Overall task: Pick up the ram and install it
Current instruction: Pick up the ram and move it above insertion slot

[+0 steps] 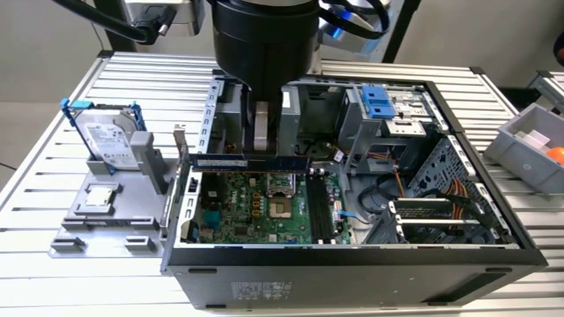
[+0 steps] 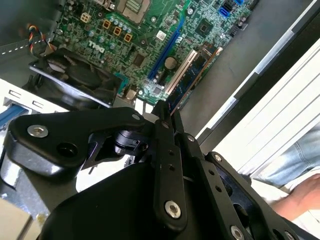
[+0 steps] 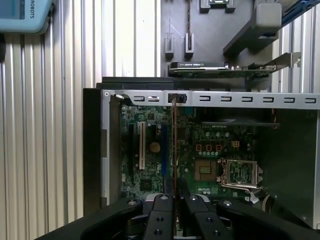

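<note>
Ram (image 1: 251,163) is pinched in the gripper (image 3: 173,197), jaws pressed together on its two flat faces a bit off mid-length. More of it sticks out on the exterior view's left of the jaws than on the right, but it hangs level. In the first wrist view it's edge-on, a thin line running straight out from betw. the jaws.

The ram hangs in the air over the open case (image 1: 352,264), above the board (image 1: 255,211), not touching it. In the exterior view it sits over the board's far part, just beyond the socket (image 1: 280,208). It lies crosswise to the long dark slots (image 1: 321,211) at the exterior view's right of the socket, so I'd say it's not yet lined up w/ them and nothing is seated.

Further out, on the table (image 1: 53,198) at the exterior view's left, a grey holder (image 1: 119,223) keeps the drive (image 1: 110,139) upright and the chip (image 1: 100,196) flat. Both are well apart from the gripper. In the second wrist view a person's hand (image 2: 300,195) is off beside the table, well clear of the case.
</note>
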You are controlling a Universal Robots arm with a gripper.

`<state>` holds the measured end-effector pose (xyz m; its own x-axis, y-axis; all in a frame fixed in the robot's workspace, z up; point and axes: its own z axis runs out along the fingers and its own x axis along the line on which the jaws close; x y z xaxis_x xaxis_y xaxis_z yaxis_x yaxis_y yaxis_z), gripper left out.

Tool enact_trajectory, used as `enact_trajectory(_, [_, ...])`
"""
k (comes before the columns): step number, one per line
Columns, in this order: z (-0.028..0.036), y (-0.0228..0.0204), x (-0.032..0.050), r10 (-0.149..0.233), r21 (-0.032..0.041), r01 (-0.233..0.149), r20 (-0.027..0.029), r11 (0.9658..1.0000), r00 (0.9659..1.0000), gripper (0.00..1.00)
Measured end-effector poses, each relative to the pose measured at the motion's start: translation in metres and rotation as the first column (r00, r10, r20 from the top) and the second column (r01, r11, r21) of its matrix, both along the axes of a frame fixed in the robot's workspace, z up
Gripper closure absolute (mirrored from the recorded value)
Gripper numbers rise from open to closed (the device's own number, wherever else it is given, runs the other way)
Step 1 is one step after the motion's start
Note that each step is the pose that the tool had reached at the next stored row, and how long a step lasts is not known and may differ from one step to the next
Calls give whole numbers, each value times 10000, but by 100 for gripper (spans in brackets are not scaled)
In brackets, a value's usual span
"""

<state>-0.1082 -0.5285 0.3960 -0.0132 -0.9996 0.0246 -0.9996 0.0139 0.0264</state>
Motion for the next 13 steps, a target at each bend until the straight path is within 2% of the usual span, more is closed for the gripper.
enact_trajectory(13, [0, 0, 143, -57, -3, 57, 0, 10000, 10000, 100])
